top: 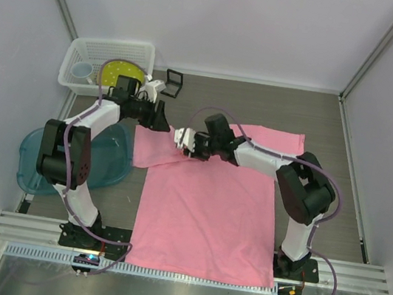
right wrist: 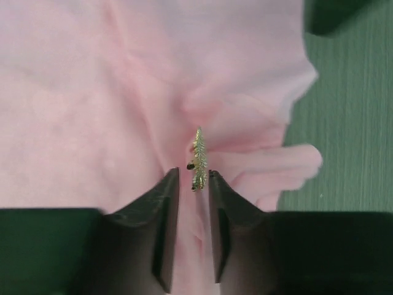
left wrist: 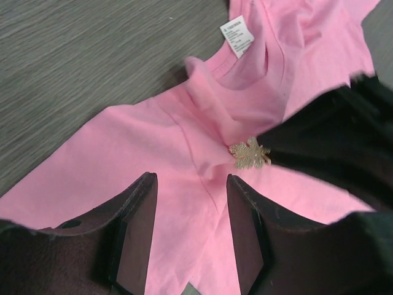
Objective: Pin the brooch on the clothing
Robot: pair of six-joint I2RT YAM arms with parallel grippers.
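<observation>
The clothing, a pink T-shirt (top: 209, 209), lies flat on the table with its collar and white label (left wrist: 237, 35) toward the back of the table. The brooch (left wrist: 250, 153), a small pale gold leafy ornament, sits on a raised fold of the shirt (left wrist: 141, 141) just below the collar. In the right wrist view the brooch (right wrist: 198, 158) stands edge-on between the tips of my right gripper (right wrist: 193, 173), whose jaws are slightly apart with a thin gap on each side. My left gripper (left wrist: 190, 178) hovers open over the shirt's shoulder, nothing between its fingers (left wrist: 138, 227), close beside the right gripper (top: 182, 141).
A white basket (top: 109, 59) holding a yellow item and a cup stands at the back left. A small black square box (top: 173, 84) sits beside it. A teal basin (top: 66, 164) lies left of the shirt. Walls enclose the table.
</observation>
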